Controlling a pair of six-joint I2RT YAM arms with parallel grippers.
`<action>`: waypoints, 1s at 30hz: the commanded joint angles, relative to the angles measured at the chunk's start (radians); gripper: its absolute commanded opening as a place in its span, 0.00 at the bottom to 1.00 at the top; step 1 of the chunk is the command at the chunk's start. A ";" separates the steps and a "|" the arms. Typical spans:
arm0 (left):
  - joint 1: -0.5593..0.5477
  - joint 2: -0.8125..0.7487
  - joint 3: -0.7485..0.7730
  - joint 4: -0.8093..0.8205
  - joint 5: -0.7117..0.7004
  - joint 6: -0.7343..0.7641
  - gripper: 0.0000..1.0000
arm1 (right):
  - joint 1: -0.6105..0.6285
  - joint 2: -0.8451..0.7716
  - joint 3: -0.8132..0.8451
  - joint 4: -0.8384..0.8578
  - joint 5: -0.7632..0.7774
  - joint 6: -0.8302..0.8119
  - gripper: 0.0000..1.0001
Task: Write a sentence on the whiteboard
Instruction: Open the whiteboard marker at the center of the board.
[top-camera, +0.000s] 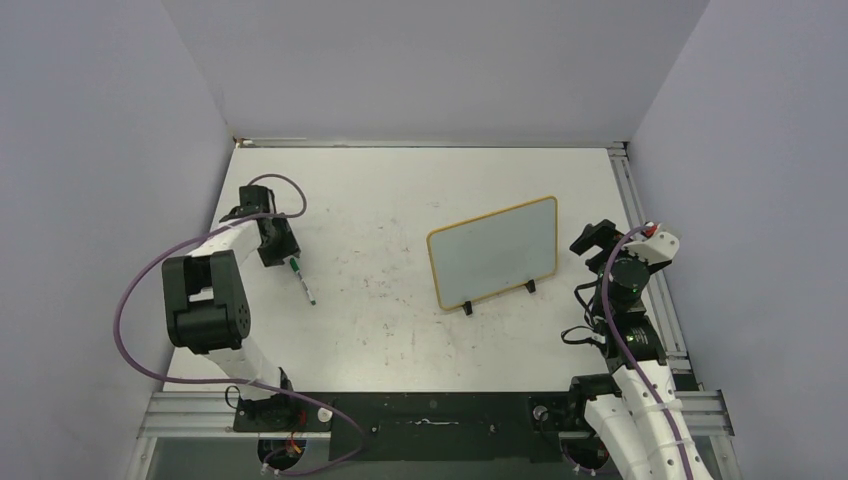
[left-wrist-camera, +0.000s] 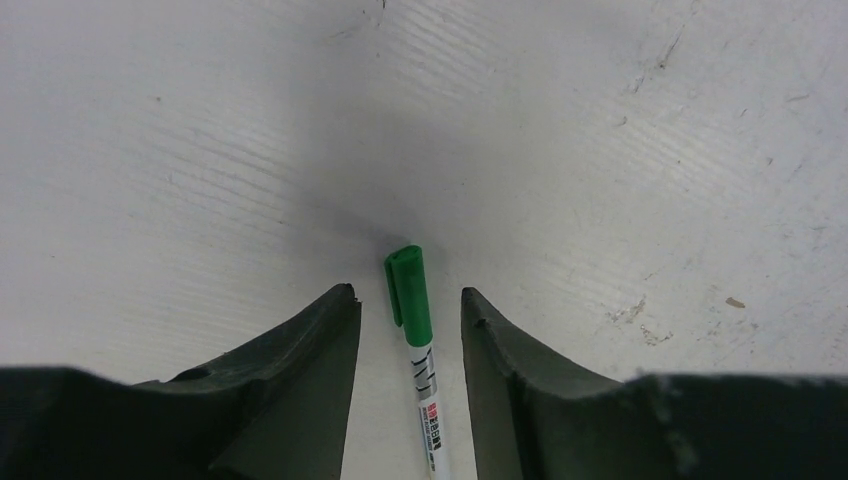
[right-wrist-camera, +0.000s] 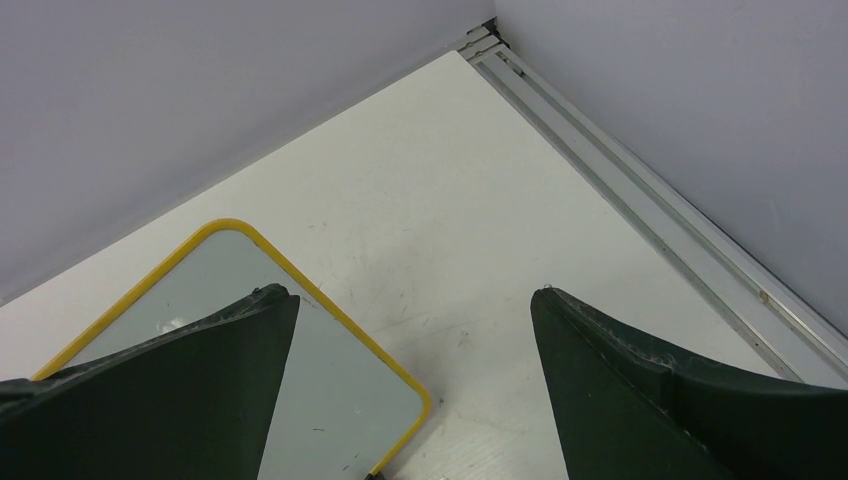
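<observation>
The whiteboard (top-camera: 493, 252) stands on two black feet right of the table's middle, its yellow-rimmed face blank; the sentence is out of view. A marker (top-camera: 301, 282) with a green cap and white barrel lies flat on the table at the left. My left gripper (top-camera: 283, 252) is lowered over its capped end. In the left wrist view the marker (left-wrist-camera: 420, 340) lies between the two dark fingers of that gripper (left-wrist-camera: 407, 292), with a gap on each side, so the jaws are open. My right gripper (top-camera: 592, 238) hovers open beside the board's right edge; its view shows the board's corner (right-wrist-camera: 340, 380).
Grey walls close in the table on three sides. An aluminium rail (top-camera: 640, 230) runs along the right edge and shows in the right wrist view as the rail (right-wrist-camera: 650, 220). A purple cable (top-camera: 135, 290) loops off the left arm. The table surface (top-camera: 380, 200) is scuffed white.
</observation>
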 joint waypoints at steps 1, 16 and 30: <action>-0.026 0.031 0.057 -0.052 -0.067 0.018 0.37 | 0.005 0.008 0.034 0.011 0.004 -0.002 0.90; -0.057 0.141 0.107 -0.135 -0.131 0.050 0.24 | 0.005 -0.004 0.034 0.004 0.010 0.002 0.90; -0.066 -0.115 -0.039 -0.022 0.158 -0.089 0.00 | 0.035 0.002 0.059 0.083 -0.427 -0.091 0.93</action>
